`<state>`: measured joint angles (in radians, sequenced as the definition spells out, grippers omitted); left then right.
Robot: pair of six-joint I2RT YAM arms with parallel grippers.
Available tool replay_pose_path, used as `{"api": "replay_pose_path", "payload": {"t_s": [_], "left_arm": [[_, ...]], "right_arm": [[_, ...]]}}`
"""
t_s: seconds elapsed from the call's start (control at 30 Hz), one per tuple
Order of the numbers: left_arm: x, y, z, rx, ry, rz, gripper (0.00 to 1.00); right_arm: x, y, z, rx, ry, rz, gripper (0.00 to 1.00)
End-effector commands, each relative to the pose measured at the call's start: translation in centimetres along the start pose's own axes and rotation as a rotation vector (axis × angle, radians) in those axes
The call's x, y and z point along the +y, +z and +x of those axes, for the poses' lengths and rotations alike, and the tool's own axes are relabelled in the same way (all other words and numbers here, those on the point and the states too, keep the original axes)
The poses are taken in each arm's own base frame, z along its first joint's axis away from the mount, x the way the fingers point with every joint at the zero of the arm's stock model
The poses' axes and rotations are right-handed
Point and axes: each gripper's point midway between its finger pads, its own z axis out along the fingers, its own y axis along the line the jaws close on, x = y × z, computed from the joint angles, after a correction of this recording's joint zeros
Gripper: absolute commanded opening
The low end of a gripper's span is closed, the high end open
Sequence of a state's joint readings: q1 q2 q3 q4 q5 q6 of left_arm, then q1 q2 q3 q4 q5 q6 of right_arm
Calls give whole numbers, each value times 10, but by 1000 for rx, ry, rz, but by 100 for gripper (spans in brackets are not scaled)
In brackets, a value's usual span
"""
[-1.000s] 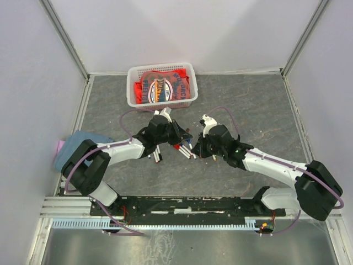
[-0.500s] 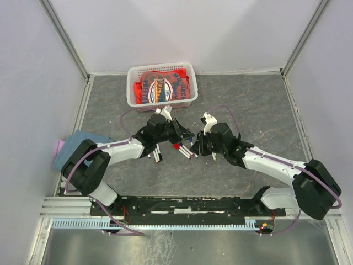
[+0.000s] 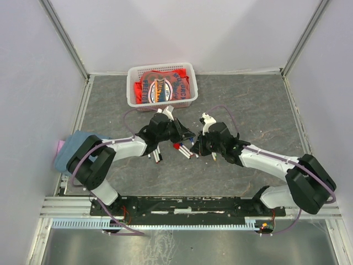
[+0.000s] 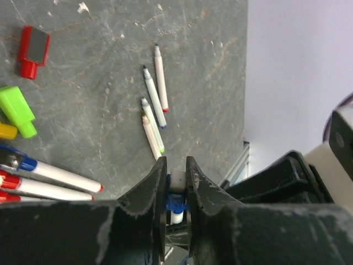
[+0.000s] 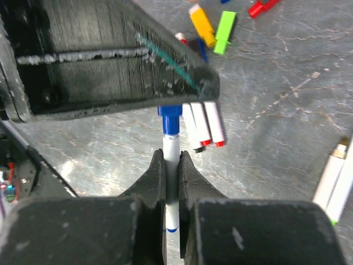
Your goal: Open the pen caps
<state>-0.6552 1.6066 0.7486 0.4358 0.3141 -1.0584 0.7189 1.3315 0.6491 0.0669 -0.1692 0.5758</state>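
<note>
Above the mid-worktop (image 3: 259,105), the left gripper (image 4: 175,165) and right gripper (image 5: 172,157) meet nose to nose, both closed narrow on one pen (image 5: 171,144). Right clamps the white barrel and left the blue cap (image 4: 175,203), evidently for an opposed pull; the cap is not yet off.

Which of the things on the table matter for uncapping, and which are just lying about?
Job:
- blue pen, gripped by the left gripper and the right gripper
- uncapped pens
- loose caps

Lying about:
- basket holding red cloth
- blue cloth at the left edge
</note>
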Motion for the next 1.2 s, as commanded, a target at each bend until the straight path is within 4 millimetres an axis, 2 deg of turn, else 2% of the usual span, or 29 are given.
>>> {"api": "replay_pose_path", "payload": {"t_s": [0.0,0.07,0.17,0.27,0.37,0.53,0.7,0.93,1.17], "left_arm": [[-14,16,-39,-124,-48,-44,3],[-12,21,-53,-180,-69,-82,3],[-13,28,-66,-233,-99,-106,3],[-10,35,-73,-258,-99,-126,3],[-3,40,-70,-233,-46,-162,3],[34,26,-64,-210,121,-328,3],[68,-3,-68,-235,257,-503,3],[93,-28,-76,-263,351,-661,3],[112,-31,-70,-243,367,-721,5]], "right_arm": [[-33,2,-7,-7,-74,183,1],[-48,-1,-3,5,-122,284,1],[-59,-6,-4,-9,-185,385,1],[-65,-8,1,0,-215,424,1],[-66,-9,3,-9,-201,418,1],[-66,-1,12,36,-193,408,1],[-73,4,16,53,-183,442,2],[-84,7,19,86,-191,502,10],[-91,6,22,105,-196,547,18]]}}
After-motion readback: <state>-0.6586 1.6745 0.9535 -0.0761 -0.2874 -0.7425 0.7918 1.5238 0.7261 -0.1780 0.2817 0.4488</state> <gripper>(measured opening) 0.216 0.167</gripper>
